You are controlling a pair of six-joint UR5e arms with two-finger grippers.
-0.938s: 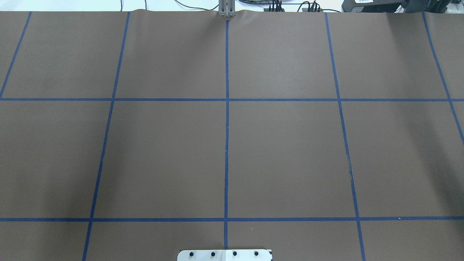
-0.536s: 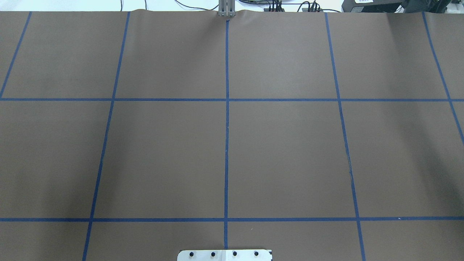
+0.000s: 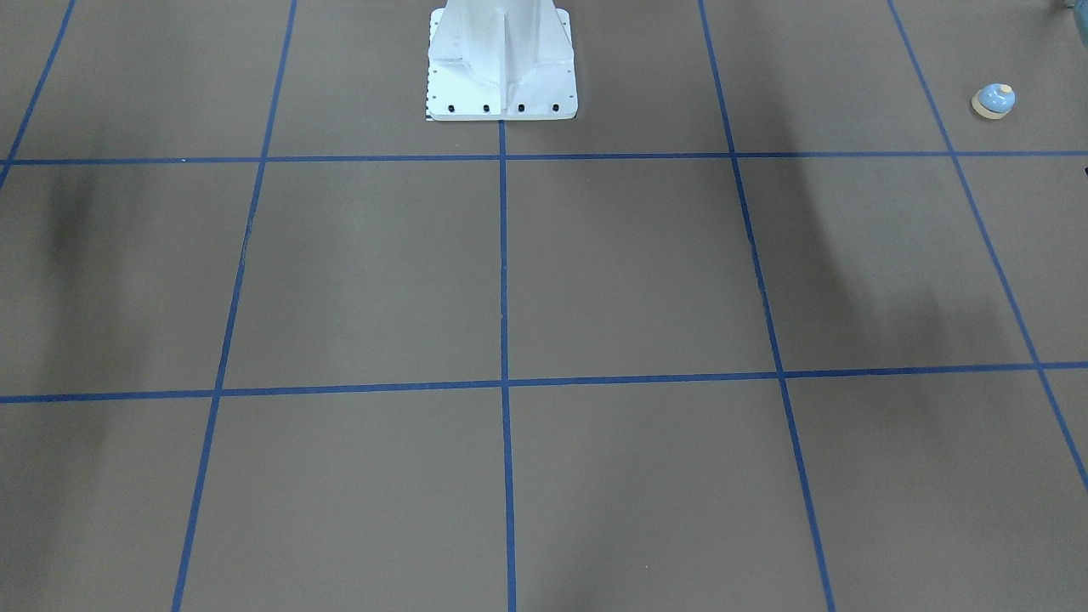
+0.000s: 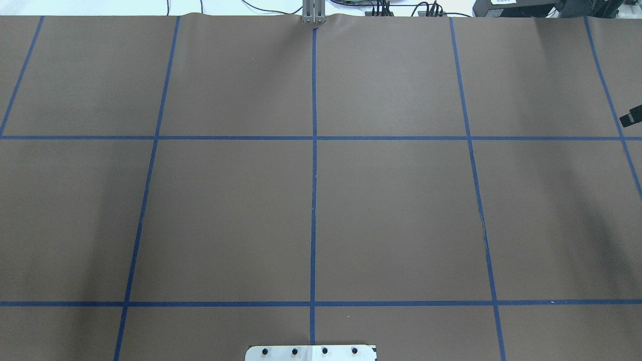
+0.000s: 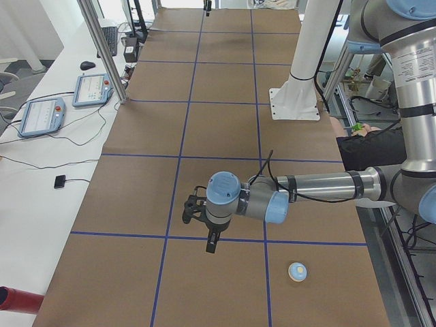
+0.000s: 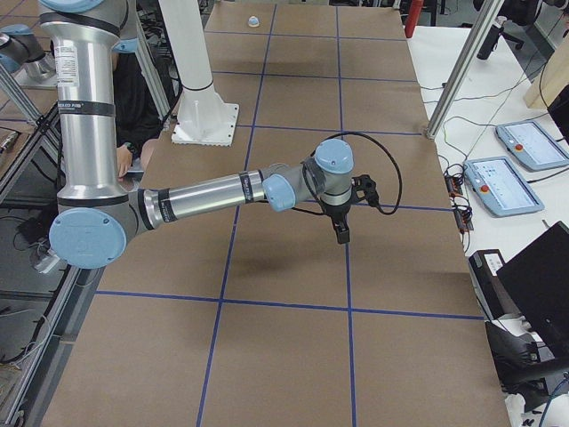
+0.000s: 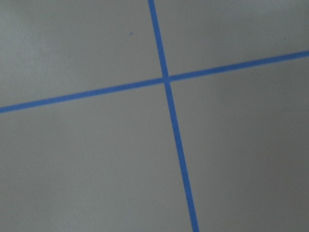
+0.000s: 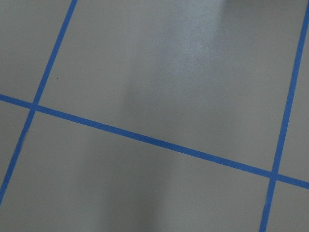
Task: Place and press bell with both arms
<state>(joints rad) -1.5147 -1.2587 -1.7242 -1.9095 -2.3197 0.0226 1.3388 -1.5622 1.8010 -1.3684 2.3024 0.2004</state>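
The light blue bell (image 3: pixel 994 101) with its cream base stands on the brown table near the robot's side, toward the left end; it also shows in the exterior left view (image 5: pixel 297 272) and far off in the exterior right view (image 6: pixel 252 20). My left gripper (image 5: pixel 211 242) points down above a blue tape line, apart from the bell; I cannot tell whether it is open or shut. My right gripper (image 6: pixel 341 233) points down over the other end of the table; only its black edge (image 4: pixel 631 118) shows overhead, so I cannot tell its state. Both wrist views show only table and tape.
The white bolted pedestal (image 3: pixel 501 59) stands mid-table at the robot's edge. A person's black-sleeved arm (image 5: pixel 368 146) reaches in beside it. Tablets (image 5: pixel 41 116) and cables lie on the white bench past the far edge. A red cylinder (image 5: pixel 13 300) lies at the left end.
A black part of the right gripper has come into the overhead view at its right edge. Nothing else in that view has changed.
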